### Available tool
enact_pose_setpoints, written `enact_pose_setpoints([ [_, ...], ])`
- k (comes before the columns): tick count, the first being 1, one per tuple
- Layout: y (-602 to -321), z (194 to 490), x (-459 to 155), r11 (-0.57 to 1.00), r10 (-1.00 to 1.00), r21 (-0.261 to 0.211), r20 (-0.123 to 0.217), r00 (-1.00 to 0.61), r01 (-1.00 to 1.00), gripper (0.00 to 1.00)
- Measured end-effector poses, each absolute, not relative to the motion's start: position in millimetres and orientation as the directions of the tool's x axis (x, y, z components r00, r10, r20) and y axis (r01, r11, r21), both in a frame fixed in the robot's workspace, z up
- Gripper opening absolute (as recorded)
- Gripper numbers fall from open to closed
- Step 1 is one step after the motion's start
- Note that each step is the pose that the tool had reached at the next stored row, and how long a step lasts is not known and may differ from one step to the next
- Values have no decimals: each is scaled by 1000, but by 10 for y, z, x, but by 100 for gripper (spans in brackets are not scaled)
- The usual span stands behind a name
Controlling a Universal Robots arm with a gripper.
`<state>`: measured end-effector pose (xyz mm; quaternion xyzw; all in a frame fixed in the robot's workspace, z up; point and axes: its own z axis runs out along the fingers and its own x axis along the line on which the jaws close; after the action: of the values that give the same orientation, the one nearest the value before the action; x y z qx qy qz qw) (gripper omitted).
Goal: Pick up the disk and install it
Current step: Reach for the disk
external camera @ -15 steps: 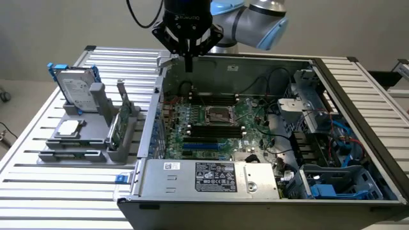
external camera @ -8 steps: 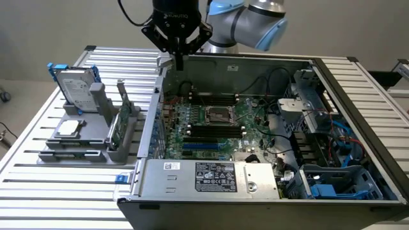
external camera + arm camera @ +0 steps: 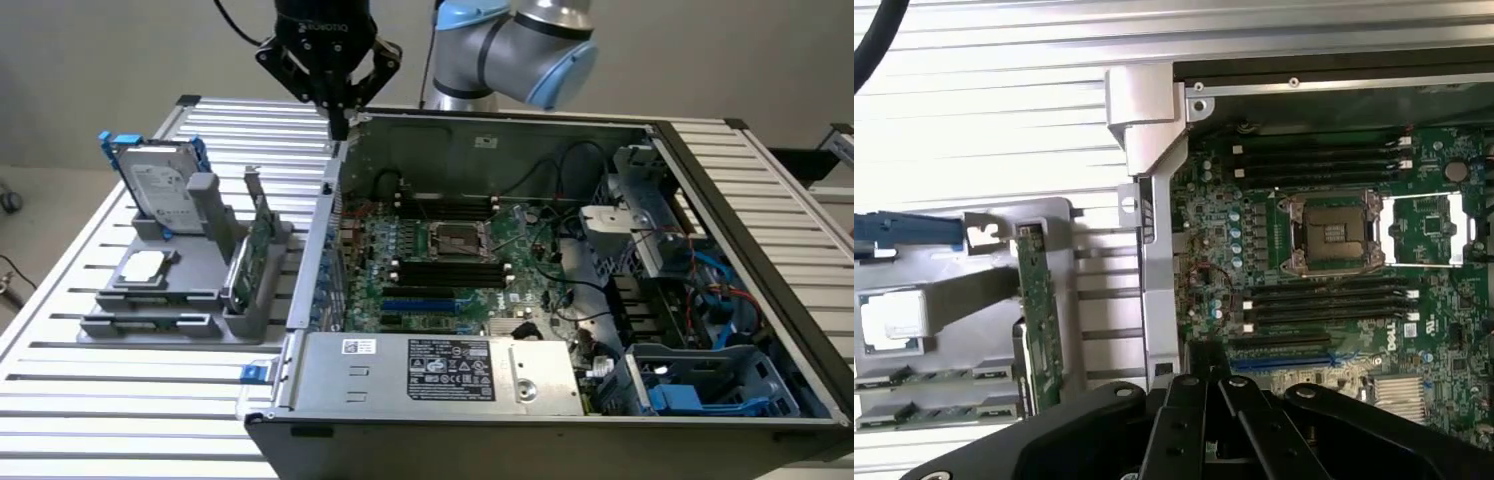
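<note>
Hovering above the far corner of an open black desktop computer case, the black robot gripper points straight down with its two fingers drawn together and nothing between them. It hangs from a silver robot arm with pale blue joint caps.

The flat silver hard disk in its blue plastic carrier is well apart from the gripper, lower down and toward the exterior view's left. It stands upright on edge in a grey plastic parts holder, white label facing out. Nearer the gripper in the same holder, a thin green circuit card stands on edge, and a small square silver chip lies flat in a pocket below the disk.

Under the gripper and toward the exterior view's right, the case lies on its side with a green motherboard exposed inside.

Everything rests on a silver table of ribbed aluminium slats. Behind the gripper is a plain pale grey wall.
</note>
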<state>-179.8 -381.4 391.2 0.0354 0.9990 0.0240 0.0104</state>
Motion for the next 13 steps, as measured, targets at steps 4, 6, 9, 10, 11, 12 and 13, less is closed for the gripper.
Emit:
enact_pose_setpoints([
  [4, -3746, 3903, -1976, 996, 71, 48, -19, -997, 70, 11],
  [6, -3705, 3893, -2070, 996, 71, 46, -19, -997, 70, 11],
  [9, -3637, 3859, -2206, 997, 71, 44, -19, -997, 70, 11],
  [10, -3614, 3846, -2252, 997, 71, 44, -19, -997, 70, 11],
  [11, -3591, 3834, -2297, 997, 71, 43, -19, -997, 70, 11],
  [12, -3568, 3822, -2341, 997, 71, 43, -19, -997, 70, 11],
  [13, -3543, 3809, -2387, 997, 71, 43, -19, -997, 70, 11],
])
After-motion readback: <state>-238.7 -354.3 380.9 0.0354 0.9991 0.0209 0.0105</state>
